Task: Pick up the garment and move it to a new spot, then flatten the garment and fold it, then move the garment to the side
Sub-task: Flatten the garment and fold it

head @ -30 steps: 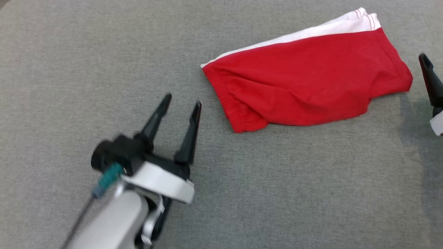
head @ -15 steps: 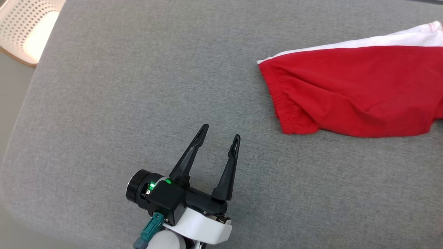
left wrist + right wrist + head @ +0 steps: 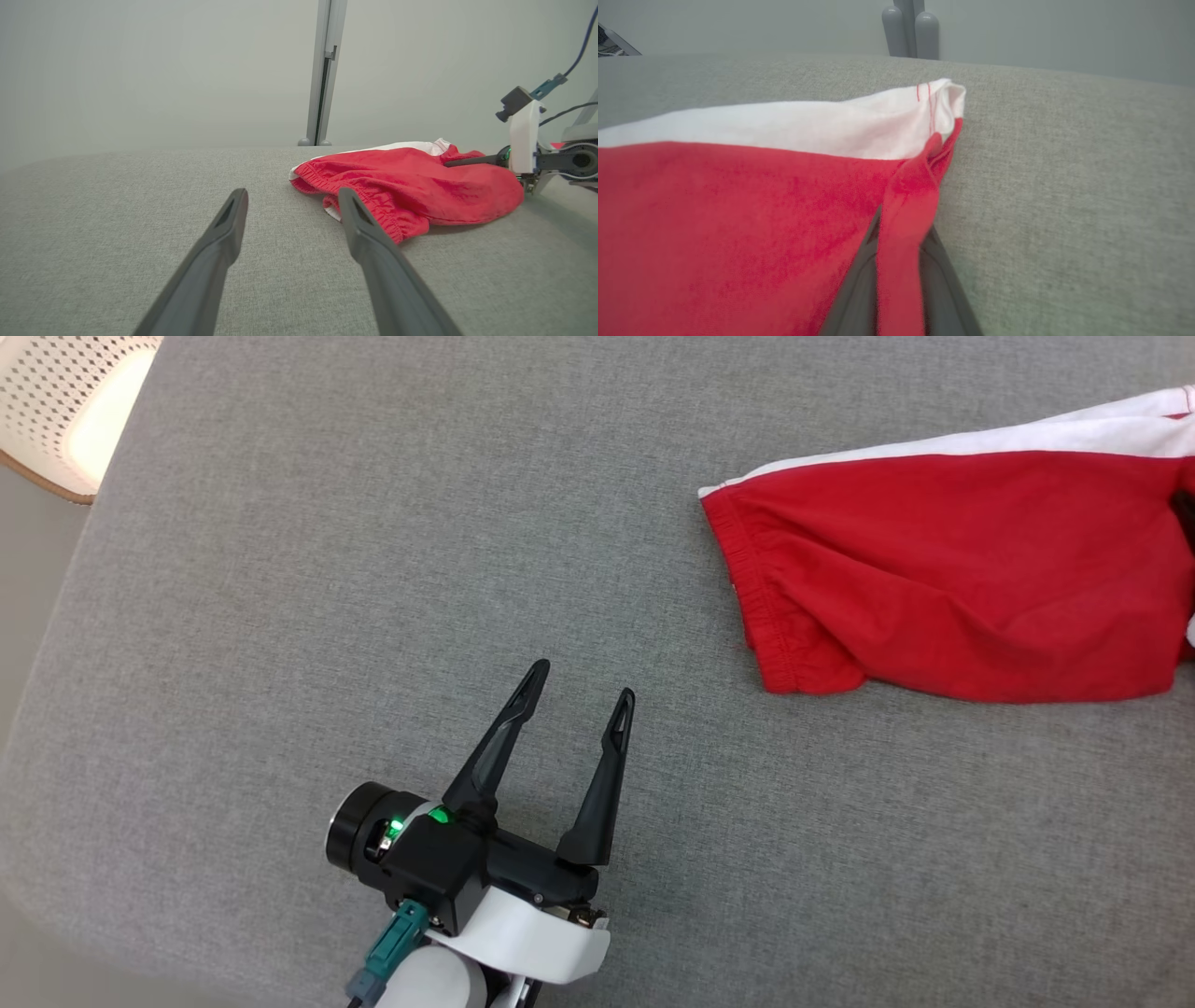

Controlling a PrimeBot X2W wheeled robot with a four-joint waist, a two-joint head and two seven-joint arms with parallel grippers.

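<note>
**Desk:** Where is the garment (image 3: 952,579) lying right now?

**Operator:** I'm seeing it resting on the grey padded tabletop (image 3: 373,523), well over toward the right side and far from the left edge. It's a pair of red shorts with a white band along the far side. The elastic waist is pointing toward the left edge, and the cloth is lying fairly flat with a few soft creases.

**Desk:** What are the tools doing?

**Operator:** My right tool (image 3: 901,280) is working at the garment's right-hand end, just below the white corner. A fold of red hem is standing up between its two fingers, and they're sitting tight on either side of it, so I'm reading that as a pinch on the cloth. My left tool (image 3: 583,679) is hovering near the tabletop's near edge with its fingers spread wide and nothing in them. It's pointing toward the waistband but staying well apart from it.

**Desk:** So how far along are you judging this?

**Operator:** Early, I'm thinking. The garment is lying fully on the tabletop and nothing is lifted. I'm only getting hold of one corner. That's leaving the carry to a new spot, the flattening, the fold and the final shift to the side. Whether it's already doubled over, I can't tell.
</note>
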